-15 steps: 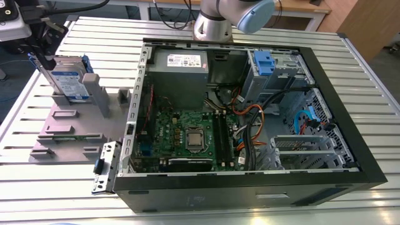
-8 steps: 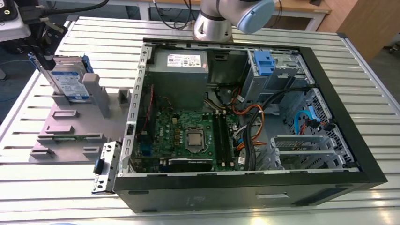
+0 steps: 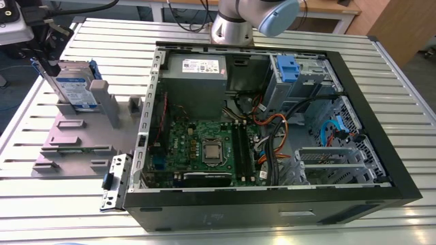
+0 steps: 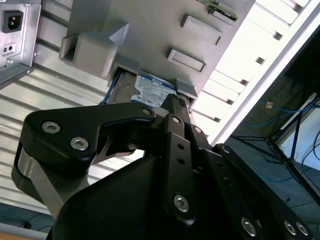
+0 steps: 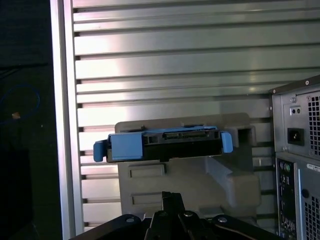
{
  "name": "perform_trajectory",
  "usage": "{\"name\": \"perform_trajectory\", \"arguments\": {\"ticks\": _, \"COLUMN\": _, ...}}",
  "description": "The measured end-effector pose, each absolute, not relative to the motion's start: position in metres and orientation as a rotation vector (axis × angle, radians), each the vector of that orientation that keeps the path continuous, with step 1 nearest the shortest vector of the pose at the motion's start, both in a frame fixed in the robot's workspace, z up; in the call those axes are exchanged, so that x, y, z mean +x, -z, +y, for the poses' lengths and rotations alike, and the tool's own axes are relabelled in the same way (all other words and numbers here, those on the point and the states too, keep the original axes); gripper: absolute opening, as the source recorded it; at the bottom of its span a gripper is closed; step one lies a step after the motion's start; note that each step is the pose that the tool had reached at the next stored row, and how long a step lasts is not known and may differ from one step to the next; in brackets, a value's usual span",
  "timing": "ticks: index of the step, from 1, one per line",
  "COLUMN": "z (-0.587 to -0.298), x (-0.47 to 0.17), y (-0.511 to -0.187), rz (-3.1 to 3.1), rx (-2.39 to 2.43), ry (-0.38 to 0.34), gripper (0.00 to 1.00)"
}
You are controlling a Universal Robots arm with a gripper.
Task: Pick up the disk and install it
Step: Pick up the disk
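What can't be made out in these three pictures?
- Second wrist view: most of the disk label is hidden behind the gripper.
- Exterior view: the disk's lower end is sunk in the grey fixture.
- First wrist view: the disk is end-on, so its flat faces are unseen.
- Exterior view: the drive cage interior is hidden by its metal walls.

Silver arm [image 3: 230, 29] w/ pale-blue cap [image 3: 278, 15]; black pincer [image 4: 172, 106], silver screws [image 4: 79, 143].
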State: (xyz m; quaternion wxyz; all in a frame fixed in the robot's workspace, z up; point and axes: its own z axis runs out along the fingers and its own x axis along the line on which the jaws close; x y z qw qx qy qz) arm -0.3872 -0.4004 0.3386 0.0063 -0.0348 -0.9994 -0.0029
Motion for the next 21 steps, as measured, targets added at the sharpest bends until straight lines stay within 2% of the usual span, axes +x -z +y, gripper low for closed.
{"name": "perform_trajectory", "arguments": {"ticks": 21, "z": -0.4004, "x": -0.3872, "y": -0.3386, "rz": -3.129, "rx": 0.031, "ry": 0.008, "gripper": 0.11}}
